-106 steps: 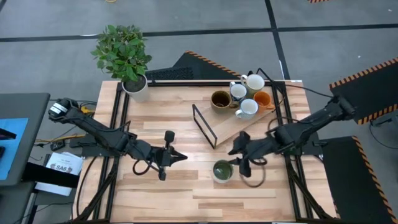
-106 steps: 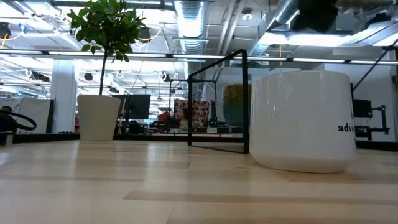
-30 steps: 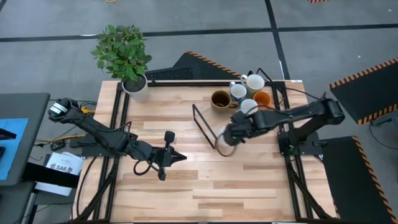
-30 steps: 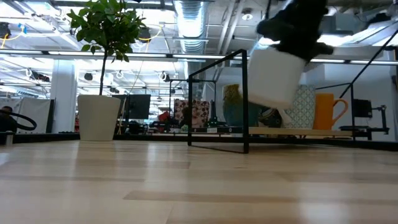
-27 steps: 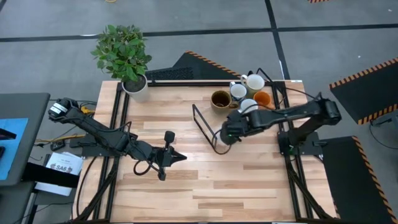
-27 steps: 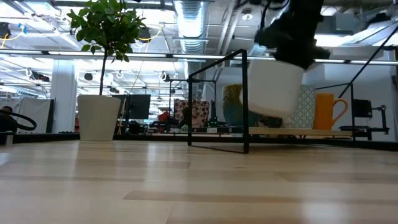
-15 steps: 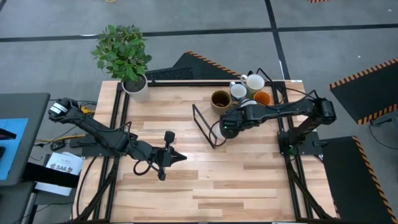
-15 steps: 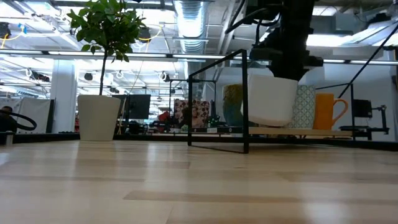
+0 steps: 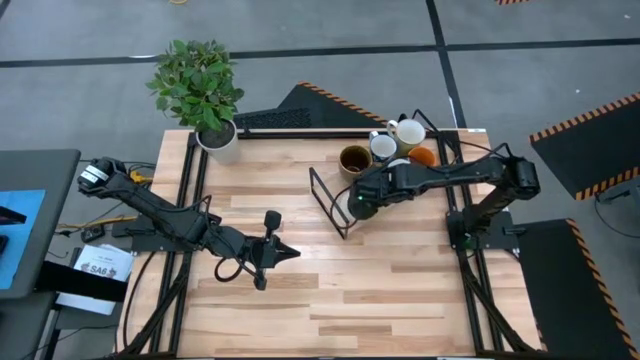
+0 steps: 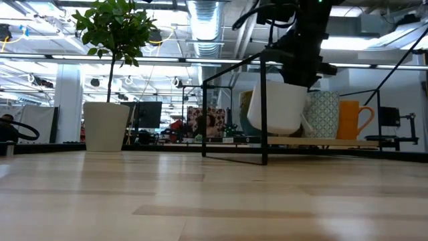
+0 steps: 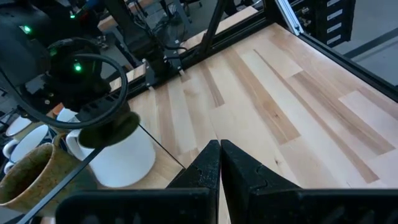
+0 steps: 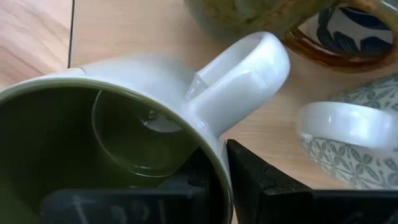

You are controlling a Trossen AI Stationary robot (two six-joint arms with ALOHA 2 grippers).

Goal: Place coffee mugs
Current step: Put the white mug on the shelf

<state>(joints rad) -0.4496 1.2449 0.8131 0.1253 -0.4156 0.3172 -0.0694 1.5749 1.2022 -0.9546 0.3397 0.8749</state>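
Pale mug with green inside (image 9: pixel 358 205) clamped by right gripper (image 9: pixel 364 203) at the board's 7 o'clock corner, high view. Low view: mug (image 10: pixel 276 107) hangs tilted. Left wrist: left gripper (image 11: pixel 219 163) fingers together, idle over bare table (image 11: pixel 298 99).

The table (image 9: pixel 300 290) is made of light wood planks. A white pot (image 9: pixel 219 140) with a green plant sits at its far left corner. A wooden board (image 9: pixel 385 205) lies near the far right corner, with mugs (image 9: pixel 398 140) standing on it.
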